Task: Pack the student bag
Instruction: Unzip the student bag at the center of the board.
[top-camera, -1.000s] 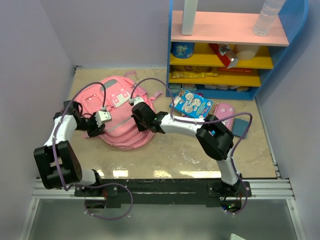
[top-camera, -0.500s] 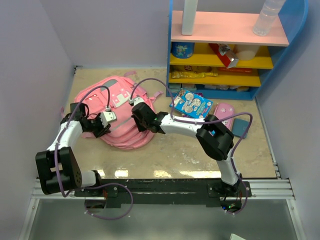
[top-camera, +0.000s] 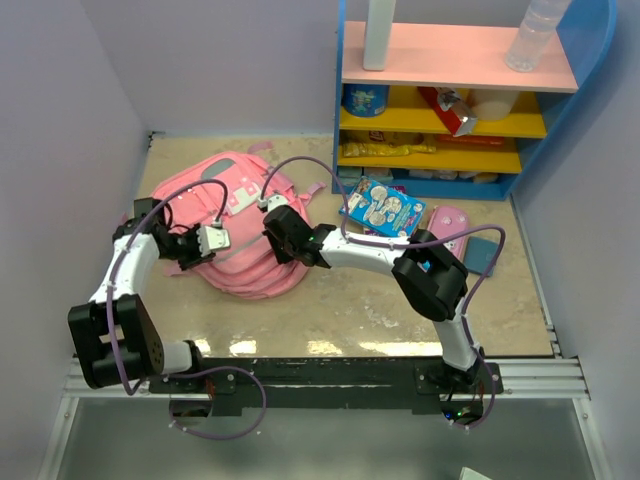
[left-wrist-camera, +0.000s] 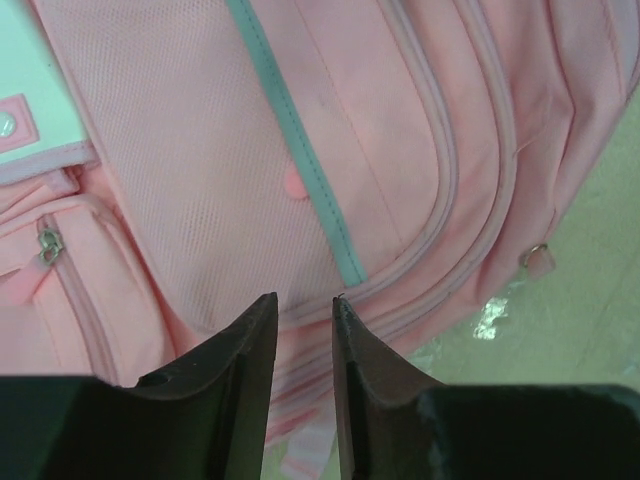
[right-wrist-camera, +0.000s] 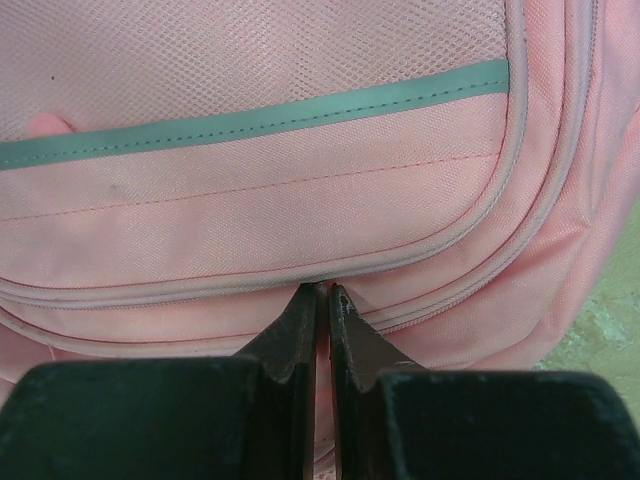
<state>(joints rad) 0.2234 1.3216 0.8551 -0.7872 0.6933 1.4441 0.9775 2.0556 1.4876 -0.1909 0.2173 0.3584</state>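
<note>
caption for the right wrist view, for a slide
Right end effector, shut, its tips at a piped seam of the pink student bag

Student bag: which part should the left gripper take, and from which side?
Probably the metal zipper pull jutting off the student bag beside the table, approached from that table side: it stands clear of the fabric, so the left gripper could pinch it alone.

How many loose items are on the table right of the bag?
3: blue packet nearest the student bag, pink case right of it, dark blue flat item closer to the front. The right arm may hide more.
</note>
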